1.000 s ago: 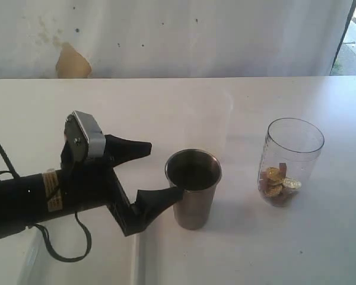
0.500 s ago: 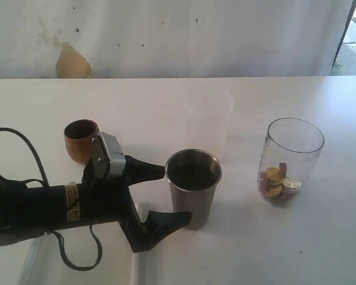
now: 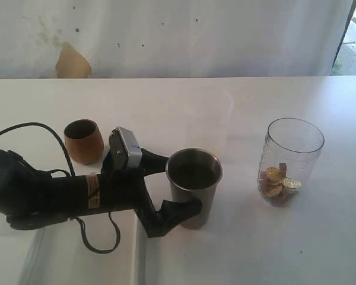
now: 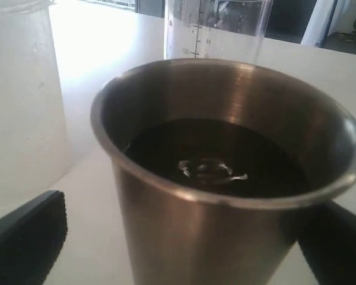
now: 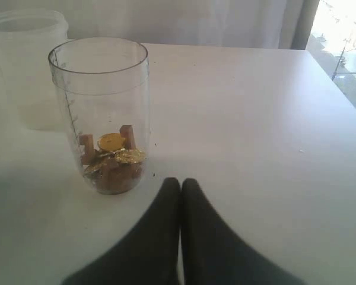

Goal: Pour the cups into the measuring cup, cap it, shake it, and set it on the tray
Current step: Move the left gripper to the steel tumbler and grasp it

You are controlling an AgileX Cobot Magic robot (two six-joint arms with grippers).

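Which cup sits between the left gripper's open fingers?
The steel tumbler, flanked by the left gripper; the wooden cup and clear measuring cup stand apart.

Exterior view taken as reference.
- Brushed silver-grey on steel tumbler [image 3: 193,190]; dark inside, pale glints at the bottom.
- Warm brown, plain and unpatterned, on wooden cup [image 3: 83,141], at 10 o'clock of the tumbler.
- Colourless and see-through on measuring cup [image 3: 292,148], at 3 o'clock.
- Fine dark graduation marks up one side.
- Gold coins [image 3: 277,178] and reddish-brown bits at its base.
- Cloudy white on frosted beaker [image 5: 26,65].
- Matt black on left gripper [image 3: 181,185]; pale grey housing above, yellowish band on the black arm.
- Black on right gripper [image 5: 180,184].
- Plain white on table [image 3: 166,101].
- Off-white on wall [image 3: 225,35]; tan patch [image 3: 71,62] at 11 o'clock, scattered dark specks.
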